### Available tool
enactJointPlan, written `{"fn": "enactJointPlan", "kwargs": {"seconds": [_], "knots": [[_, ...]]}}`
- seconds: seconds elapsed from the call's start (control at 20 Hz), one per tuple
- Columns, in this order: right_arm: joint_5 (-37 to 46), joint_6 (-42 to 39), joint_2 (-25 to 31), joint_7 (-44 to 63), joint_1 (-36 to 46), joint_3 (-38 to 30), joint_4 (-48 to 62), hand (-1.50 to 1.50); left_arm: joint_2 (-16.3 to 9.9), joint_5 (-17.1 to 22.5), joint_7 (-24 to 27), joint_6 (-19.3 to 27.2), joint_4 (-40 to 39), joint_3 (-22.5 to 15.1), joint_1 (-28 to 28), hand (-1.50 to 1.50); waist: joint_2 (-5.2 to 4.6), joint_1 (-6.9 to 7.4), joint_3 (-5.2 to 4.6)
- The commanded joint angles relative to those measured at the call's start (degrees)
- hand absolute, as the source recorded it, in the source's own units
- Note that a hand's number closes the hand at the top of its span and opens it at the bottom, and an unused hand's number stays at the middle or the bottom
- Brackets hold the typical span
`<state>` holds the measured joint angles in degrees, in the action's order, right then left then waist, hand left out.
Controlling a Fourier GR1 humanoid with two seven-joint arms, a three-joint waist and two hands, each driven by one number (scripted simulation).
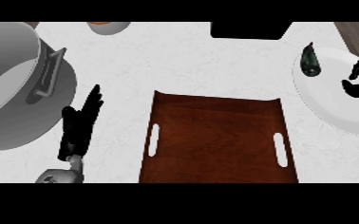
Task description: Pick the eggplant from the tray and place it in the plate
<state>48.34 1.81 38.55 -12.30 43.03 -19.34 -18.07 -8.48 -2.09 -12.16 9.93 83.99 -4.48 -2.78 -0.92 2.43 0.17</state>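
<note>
The dark eggplant (pixel 310 59) lies on the upper left rim of the white plate (pixel 322 102) at the right edge. My right hand (pixel 350 86) shows only as black fingers over the plate at the view's right border. It is a little to the right of the eggplant, apart from it, with the fingers spread and nothing in them. The brown wooden tray (pixel 217 142) with two slot handles sits in the middle and has nothing on it. My left hand (pixel 79 123) rests open left of the tray, fingers straight and pointing away.
A large grey pot with a handle (pixel 28 85) fills the left side, close to my left hand. A small bowl (pixel 108 26) stands at the back, and a black object (pixel 251 30) at the back right of centre.
</note>
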Motion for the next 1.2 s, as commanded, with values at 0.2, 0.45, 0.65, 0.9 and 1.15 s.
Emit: {"fn": "enactJointPlan", "kwargs": {"seconds": [0.2, 0.45, 0.65, 0.9, 1.15], "knots": [[-2.22, -7.08, 2.6, -12.6, 2.06, -1.78, 5.69, -1.5, 1.21, -1.09, -1.11, 1.21, 0.24, -0.3, -1.24, 0.0, -0.05, -0.2, 0.08], [-13.95, -9.67, 2.04, -21.94, 1.82, -12.47, 4.73, -1.5, 0.13, -0.17, -0.38, 0.47, 1.3, 0.76, 1.69, 0.0, 0.57, -1.44, 0.08], [-22.05, -16.83, 6.78, -22.37, 2.75, -20.47, 7.08, -1.5, 1.56, -0.94, -1.56, 1.52, 1.42, -0.32, 1.08, 0.0, 0.33, -1.61, 0.12], [-24.08, -23.69, 8.21, -27.34, -3.11, -21.62, 9.12, -1.5, 0.49, -1.19, -2.59, 1.3, 3.23, 0.51, -0.04, 0.0, 0.13, -0.79, 0.12], [-24.79, -25.73, 6.63, -31.17, -5.68, -21.46, 8.87, -1.5, -1.55, 1.89, 1.16, -3.22, 0.45, 2.66, 1.85, 0.0, 0.0, -0.43, 0.11]]}}
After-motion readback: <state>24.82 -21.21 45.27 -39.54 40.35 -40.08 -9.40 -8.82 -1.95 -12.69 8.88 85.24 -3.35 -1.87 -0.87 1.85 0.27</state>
